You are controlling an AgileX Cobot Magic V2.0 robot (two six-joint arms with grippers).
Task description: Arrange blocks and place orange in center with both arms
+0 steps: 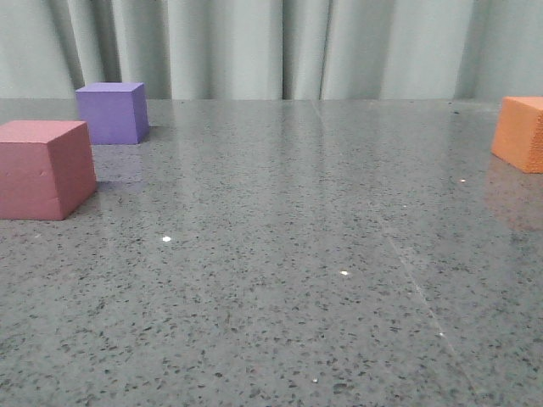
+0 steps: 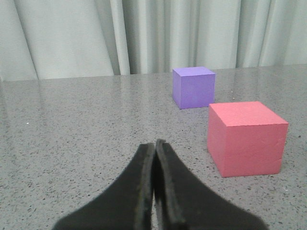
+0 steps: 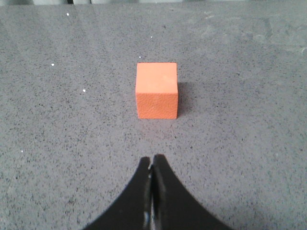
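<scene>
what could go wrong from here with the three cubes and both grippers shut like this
1. The right gripper is shut and lined up with the orange cube; if it advances without opening, it would likely shove the cube rather than grasp it.
2. The pink-red cube and purple cube sit near each other, so the shut left gripper reaching for one might bump the other.
3. The tabletop looks glossy, so a nudged foam cube may slide.
</scene>
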